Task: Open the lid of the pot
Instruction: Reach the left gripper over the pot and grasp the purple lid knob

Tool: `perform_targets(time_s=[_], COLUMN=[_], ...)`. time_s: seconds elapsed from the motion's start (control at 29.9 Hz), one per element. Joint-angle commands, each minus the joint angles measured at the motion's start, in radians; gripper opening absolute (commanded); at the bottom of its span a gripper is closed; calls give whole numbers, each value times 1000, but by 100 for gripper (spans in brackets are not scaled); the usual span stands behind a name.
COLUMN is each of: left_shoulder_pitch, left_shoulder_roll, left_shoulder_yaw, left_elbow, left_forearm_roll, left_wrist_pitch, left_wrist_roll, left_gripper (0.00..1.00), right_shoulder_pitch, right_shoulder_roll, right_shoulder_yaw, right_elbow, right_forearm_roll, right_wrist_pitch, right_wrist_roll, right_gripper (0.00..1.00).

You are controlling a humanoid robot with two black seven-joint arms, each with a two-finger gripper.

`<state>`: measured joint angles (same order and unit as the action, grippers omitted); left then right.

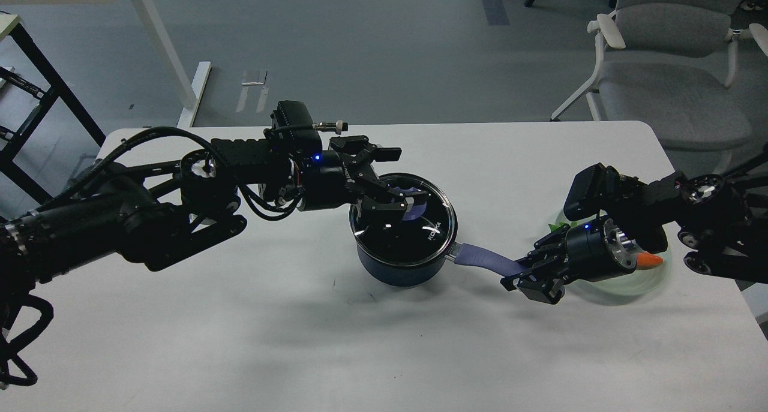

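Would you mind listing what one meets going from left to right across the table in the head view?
Left gripper at the lid's knob → lid sitting on the pot → the pot's lavender handle → right gripper at the handle's end → pale green plate carrying an orange piece.

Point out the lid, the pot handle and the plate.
lid (433,220): head view, on the clear glass right of the knob.
pot handle (480,260): head view, on the bare lavender stretch between pot and right claw.
plate (624,287): head view, on the pale green near rim.
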<state>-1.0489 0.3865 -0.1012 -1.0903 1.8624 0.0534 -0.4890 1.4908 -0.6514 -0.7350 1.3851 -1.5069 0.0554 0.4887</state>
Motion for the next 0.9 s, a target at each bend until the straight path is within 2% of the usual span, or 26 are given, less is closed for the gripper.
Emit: perform_targets(time_s=[0.0,0.5,0.87], left_shoulder_pitch=[3,23,33], left_shoulder_roll=[-21,-49,-74], left_shoulder_yaw=[9,41,41], left_elbow=[46,58,130], left_forearm_roll=[58,66,67], left_wrist_pitch=[22,23,25], left_wrist_roll=[0,0,0], left_gripper=[99,99,99], right_shoulder_pitch=[0,14,14], right_shoulder_roll=[-1,6,9], right_shoulder_yaw=[0,0,0], right_elbow=[0,0,2], right_forearm_roll=[1,4,5], right_wrist_pitch=[0,1,1], right_wrist_roll=[0,0,0], right_gripper=[32,33,33])
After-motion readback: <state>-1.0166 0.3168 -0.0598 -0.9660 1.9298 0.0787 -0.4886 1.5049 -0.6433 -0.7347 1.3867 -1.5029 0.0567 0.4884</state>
